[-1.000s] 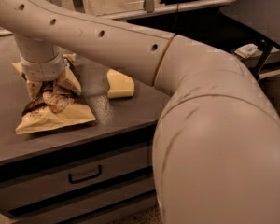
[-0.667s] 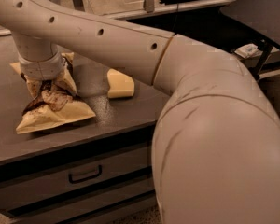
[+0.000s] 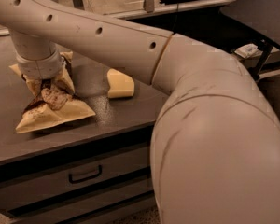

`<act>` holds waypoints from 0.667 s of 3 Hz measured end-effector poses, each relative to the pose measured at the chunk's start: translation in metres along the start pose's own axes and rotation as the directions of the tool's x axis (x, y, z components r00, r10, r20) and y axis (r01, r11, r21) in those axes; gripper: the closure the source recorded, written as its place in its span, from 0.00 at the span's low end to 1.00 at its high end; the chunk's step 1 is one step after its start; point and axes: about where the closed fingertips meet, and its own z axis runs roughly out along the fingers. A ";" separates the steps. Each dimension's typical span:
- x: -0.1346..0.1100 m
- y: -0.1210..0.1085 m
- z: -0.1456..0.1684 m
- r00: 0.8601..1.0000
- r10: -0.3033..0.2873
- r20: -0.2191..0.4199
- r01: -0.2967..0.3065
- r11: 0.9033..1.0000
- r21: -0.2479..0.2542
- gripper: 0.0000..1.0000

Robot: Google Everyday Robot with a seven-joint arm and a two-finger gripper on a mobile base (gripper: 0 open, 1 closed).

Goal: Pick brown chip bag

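The brown chip bag point(image 3: 60, 111) lies on the dark counter point(image 3: 126, 113) at the left, with tan-yellow edges and a dark brown centre. My gripper point(image 3: 49, 84) comes straight down onto the bag's middle under the pale wrist cylinder point(image 3: 38, 62). It is shut on the bag, whose centre is bunched up between the fingers. The bag's front edge rests on the counter. The fingers are mostly hidden by the crumpled foil.
A pale yellow sponge point(image 3: 120, 84) lies on the counter just right of the bag. My big pale arm point(image 3: 214, 148) fills the right and front of the view. A drawer with a handle point(image 3: 85, 175) is below the counter edge. A dark table point(image 3: 261, 13) stands at the back right.
The bag's bunched middle and right corner have risen very slightly with the gripper. The sponge has not moved.
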 end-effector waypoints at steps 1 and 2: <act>0.000 0.000 0.000 1.000 0.000 0.000 0.000 1.000 0.000 1.00; 0.000 0.000 -0.001 1.000 0.000 0.000 0.000 1.000 0.001 1.00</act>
